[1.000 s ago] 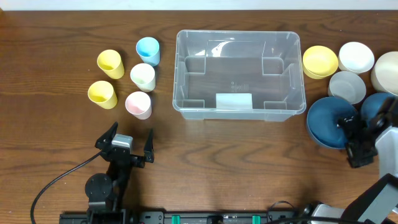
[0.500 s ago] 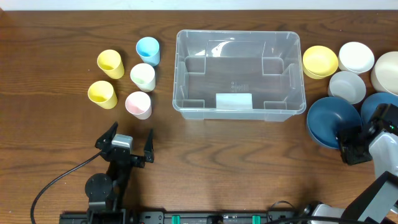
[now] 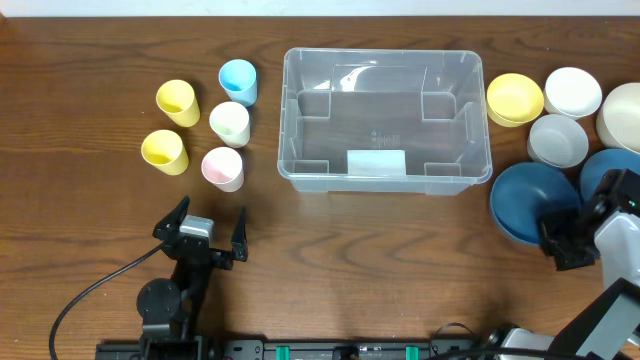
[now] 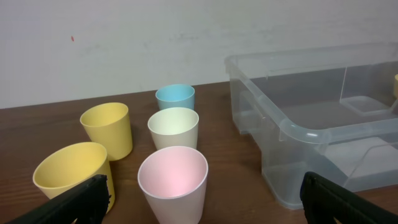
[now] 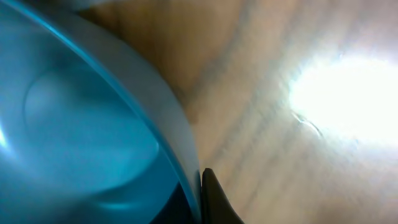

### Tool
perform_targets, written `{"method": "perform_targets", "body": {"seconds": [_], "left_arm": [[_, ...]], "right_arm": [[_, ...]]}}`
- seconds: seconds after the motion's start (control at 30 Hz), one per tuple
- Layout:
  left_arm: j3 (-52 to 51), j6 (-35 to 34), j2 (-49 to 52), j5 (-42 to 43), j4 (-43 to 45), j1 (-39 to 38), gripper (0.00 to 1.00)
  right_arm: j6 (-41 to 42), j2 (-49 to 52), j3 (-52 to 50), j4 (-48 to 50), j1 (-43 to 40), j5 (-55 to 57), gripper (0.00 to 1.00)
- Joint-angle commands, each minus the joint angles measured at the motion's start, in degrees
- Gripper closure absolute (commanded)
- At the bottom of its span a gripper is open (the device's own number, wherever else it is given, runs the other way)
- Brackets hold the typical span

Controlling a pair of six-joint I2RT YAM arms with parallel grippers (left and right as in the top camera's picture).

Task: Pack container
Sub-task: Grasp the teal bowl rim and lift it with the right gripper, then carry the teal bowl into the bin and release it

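The clear plastic container stands mid-table with only a white label on its base; the left wrist view shows its near corner. At the right, my right gripper is shut on the near rim of a dark blue bowl. In the right wrist view that rim is pinched against a black finger. My left gripper hovers open near the front left, nothing between its fingers, facing a pink cup.
Five cups stand left of the container: two yellow, blue, pale green, pink. Right of it are yellow, white, grey, cream and second blue bowls.
My right gripper went from open to shut on the dark blue bowl's rim, and the bowl shifted slightly left. The left arm has not moved.
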Motion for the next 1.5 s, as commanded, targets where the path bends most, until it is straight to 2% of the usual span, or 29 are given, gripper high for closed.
{"method": "perform_targets", "body": {"seconds": [0.0,0.3,0.43,0.57,0.7,0.77,0.87,1.0,1.1,1.3,1.47], "left_arm": [[-1.14,-0.07,-0.35,0.35,-1.84,0.24,0.02],[-1.14,-0.07,-0.35,0.35,-1.84,0.24,0.02],[-1.14,-0.07,-0.35,0.35,-1.84,0.24,0.02],[-1.14,-0.07,-0.35,0.35,-1.84,0.24,0.02],[-1.14,-0.07,-0.35,0.35,-1.84,0.24,0.02],[-1.14,-0.07,-0.35,0.35,-1.84,0.24,0.02],[-1.14,-0.07,-0.35,0.35,-1.84,0.24,0.02],[-1.14,-0.07,-0.35,0.35,-1.84,0.24,0.02],[-1.14,-0.07,-0.35,0.35,-1.84,0.24,0.02],[-1.14,-0.07,-0.35,0.35,-1.84,0.24,0.02],[-1.14,-0.07,-0.35,0.35,-1.84,0.24,0.02]], "right_arm": [[2.49,-1.68,2.03,-5.31,-0.37,3.17,0.99],[2.8,-14.29,21.35,-24.83,-0.46,13.6,0.98],[2.21,-19.34,31.43,-28.81,-0.39,14.01,0.99],[-1.09,-23.08,38.71,-26.16,1.01,3.5,0.99],[-5.18,-25.53,40.0,-11.85,7.74,-18.16,0.99],[-4.55,-25.42,40.0,-5.49,12.83,-22.08,0.98],[-3.67,-22.58,39.93,3.78,25.14,-17.38,0.99],[-3.89,-14.49,39.95,10.23,40.44,-5.29,0.98],[-4.33,-6.73,39.98,13.05,47.58,-1.7,0.98],[-2.47,8.13,40.24,16.72,51.06,-2.38,0.98],[0.42,14.64,40.24,18.8,51.21,-6.43,0.98]]}}
